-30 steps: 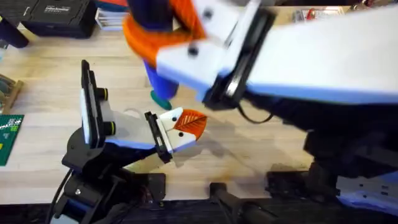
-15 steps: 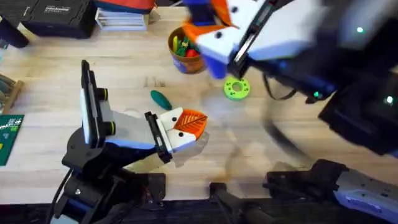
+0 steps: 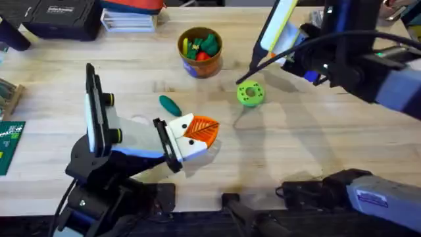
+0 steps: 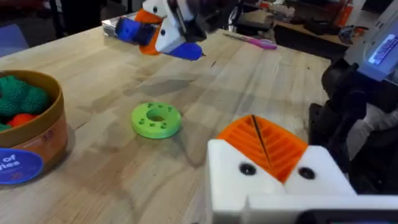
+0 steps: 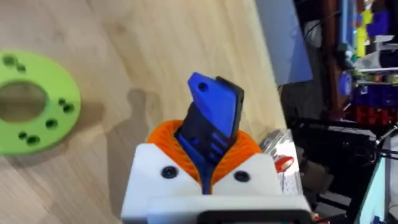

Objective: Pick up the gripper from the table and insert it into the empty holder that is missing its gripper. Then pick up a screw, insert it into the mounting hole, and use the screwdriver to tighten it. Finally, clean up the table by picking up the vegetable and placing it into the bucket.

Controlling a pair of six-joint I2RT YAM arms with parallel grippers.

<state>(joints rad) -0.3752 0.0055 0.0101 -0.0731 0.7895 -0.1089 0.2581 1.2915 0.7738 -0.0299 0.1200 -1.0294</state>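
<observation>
The dark teal vegetable (image 3: pixel 170 105) lies on the table (image 3: pixel 296 151), just beyond my left gripper (image 3: pixel 202 131). That gripper (image 4: pixel 258 140) is shut with its orange pads pressed together and nothing between them. Farther back stands the ochre bucket (image 3: pixel 200 49) (image 4: pixel 46 134) with toy food inside. My right arm (image 3: pixel 342 66) reaches in from the right, past the green disc. Its gripper (image 5: pixel 208 149) (image 4: pixel 165 31) is shut on the blue screwdriver (image 5: pixel 211 112) (image 4: pixel 130 30), held above the table. The loose gripper, the holder and a screw are out of view.
A bright green disc (image 3: pixel 250 93) (image 4: pixel 155 119) (image 5: pixel 28 102) with small holes lies between the two grippers. A black case (image 3: pixel 59 16) and stacked books (image 3: pixel 131 16) line the back edge. A green circuit board (image 3: pixel 10 145) sits at the left edge.
My right arm, large and blurred over the bucket a second ago, has swung right and down with the screwdriver, uncovering the bucket and green disc. The left arm has not moved.
</observation>
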